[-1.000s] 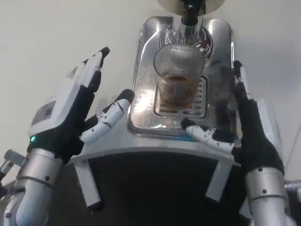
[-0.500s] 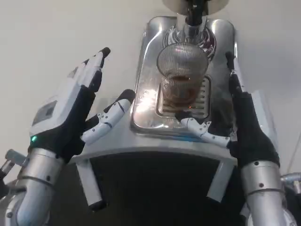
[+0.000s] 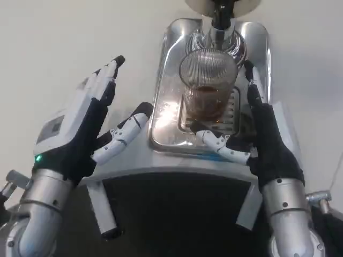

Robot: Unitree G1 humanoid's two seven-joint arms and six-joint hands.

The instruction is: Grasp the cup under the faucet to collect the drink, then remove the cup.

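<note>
head view: a ribbed clear cup point(image 3: 208, 88), holding a shallow layer of brown drink, stands upright on the slotted grate of a polished metal drip tray point(image 3: 166, 107), directly below the dark faucet point(image 3: 221, 16) that descends from the top edge of the picture. the right hand point(image 3: 257, 139) lies just to the right of the cup, its black palm turned toward the glass; the long fingers point(image 3: 252, 85) reach up along the cup's right side, and the thumb point(image 3: 217, 142) stretches across the tray in front of the cup's base. the fingers are spread apart, cradling the cup from the side and front without closing on it; whether any fingertip actually touches the glass cannot be told, since the reflections on the tray blur the contact line. the left hand point(image 3: 80, 126) hovers to the left of the tray, well apart from the cup, with its white back facing outward and up, fingers extended and separated and the thumb point(image 3: 126, 134) pointing toward the tray's left rim; it holds nothing. both silver forearms rise from the lower corners of the picture. the tray sits on the white table, the dark floor below the table's edge shows between the two wrists, and the tabletop extends beyond the left hand.
</note>
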